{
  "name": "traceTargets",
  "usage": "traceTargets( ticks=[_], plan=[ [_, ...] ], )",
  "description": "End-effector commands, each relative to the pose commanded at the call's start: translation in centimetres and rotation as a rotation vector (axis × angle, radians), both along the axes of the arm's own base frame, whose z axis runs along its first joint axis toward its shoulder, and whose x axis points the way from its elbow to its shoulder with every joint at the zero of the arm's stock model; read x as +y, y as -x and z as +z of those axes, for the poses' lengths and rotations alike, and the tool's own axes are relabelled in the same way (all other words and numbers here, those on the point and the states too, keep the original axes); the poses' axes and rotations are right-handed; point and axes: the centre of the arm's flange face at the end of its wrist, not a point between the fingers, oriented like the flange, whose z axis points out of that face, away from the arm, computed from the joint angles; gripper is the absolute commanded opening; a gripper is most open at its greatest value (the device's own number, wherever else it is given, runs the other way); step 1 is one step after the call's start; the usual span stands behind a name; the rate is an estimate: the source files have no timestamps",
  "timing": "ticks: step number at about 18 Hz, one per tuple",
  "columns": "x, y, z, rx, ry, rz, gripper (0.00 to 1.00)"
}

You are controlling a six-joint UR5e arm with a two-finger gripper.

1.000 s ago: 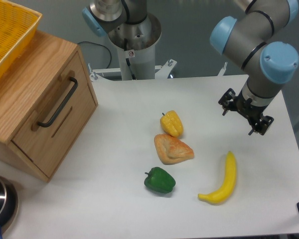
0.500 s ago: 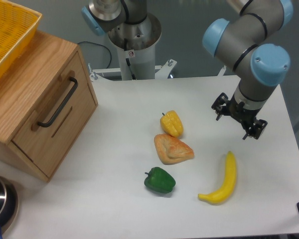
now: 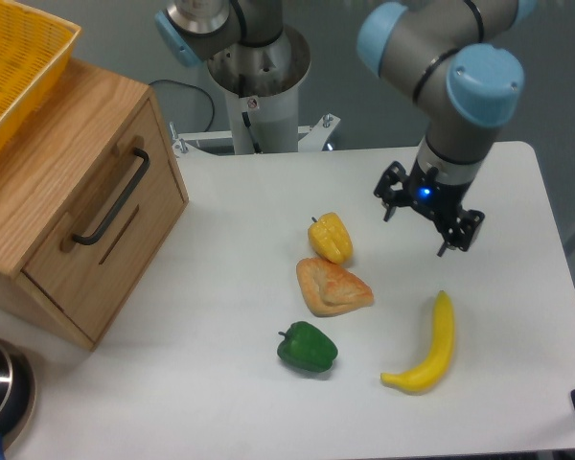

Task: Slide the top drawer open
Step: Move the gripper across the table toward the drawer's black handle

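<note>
The top drawer [image 3: 105,225] is a light oak front panel in the wooden cabinet at the left, sitting flush and closed. Its long black bar handle [image 3: 112,197] runs diagonally across the panel. My gripper [image 3: 425,218] hangs over the table's right half, far from the drawer, just right of the yellow pepper. Its black fingers stand apart with nothing between them, so it is open.
A yellow pepper [image 3: 331,237], a croissant [image 3: 332,286], a green pepper [image 3: 308,347] and a banana [image 3: 426,347] lie on the white table [image 3: 230,287]. A yellow mesh basket [image 3: 14,67] rests on the cabinet top. A metal pot [image 3: 0,388] sits at the lower left.
The arm has swung left and slightly up across the table, carrying the open gripper from the right edge toward the middle. The drawer and foods have not moved.
</note>
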Motion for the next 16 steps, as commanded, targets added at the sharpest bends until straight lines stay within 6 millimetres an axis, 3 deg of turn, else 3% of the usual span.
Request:
traceTargets(
  ticks=[3, 7, 10, 12, 14, 16],
  plan=[
    [2.5, -3.6, 0.6, -0.061, -0.012, 0.028, 0.96],
    [4.1, -5.6, 0.0, -0.163, -0.060, 0.119, 0.65],
    [4.9, -7.7, 0.8, -0.191, -0.079, 0.127, 0.58],
    [5.7, -9.5, 1.6, -0.209, -0.089, 0.168, 0.62],
    [6.7, -11.9, 1.6, -0.221, -0.085, 0.164, 0.93],
    [6.9, -13.6, 1.6, -0.233, -0.080, 0.164, 1.00]
  ],
)
